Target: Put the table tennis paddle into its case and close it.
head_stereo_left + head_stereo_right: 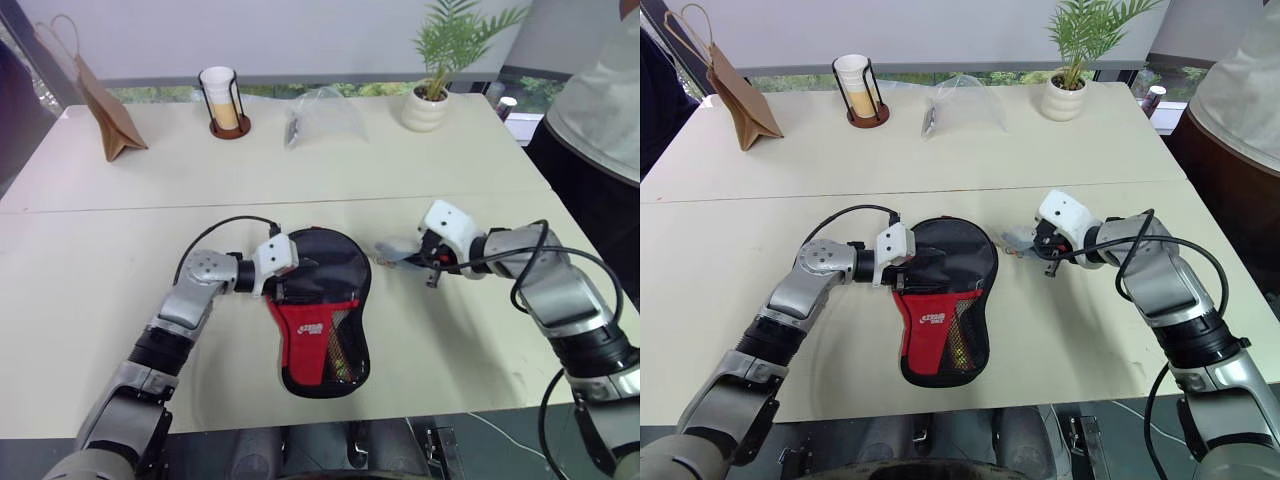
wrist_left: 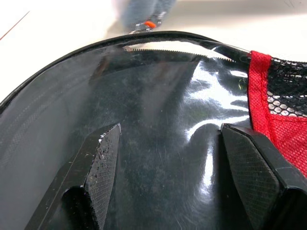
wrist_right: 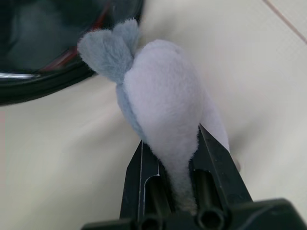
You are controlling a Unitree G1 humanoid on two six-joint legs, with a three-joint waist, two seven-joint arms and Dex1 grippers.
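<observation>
The case [image 1: 322, 318], a black paddle-shaped cover with a red panel and mesh pocket, lies flat on the table in front of me. My left gripper [image 1: 290, 272] is open at its upper left edge, with both fingers [image 2: 103, 167] spread over the glossy black face [image 2: 163, 96]. To the right of the case, my right gripper [image 1: 432, 264] is shut on a grey fluffy plush toy [image 3: 163, 96] that trails toward the case's rim [image 3: 43, 86]. The paddle is hidden.
Along the far side of the table stand a brown paper bag [image 1: 108, 115], a cup in a wire holder [image 1: 221, 100], a clear plastic bag [image 1: 322, 115] and a potted plant [image 1: 432, 98]. A person [image 1: 600, 110] stands at the right edge.
</observation>
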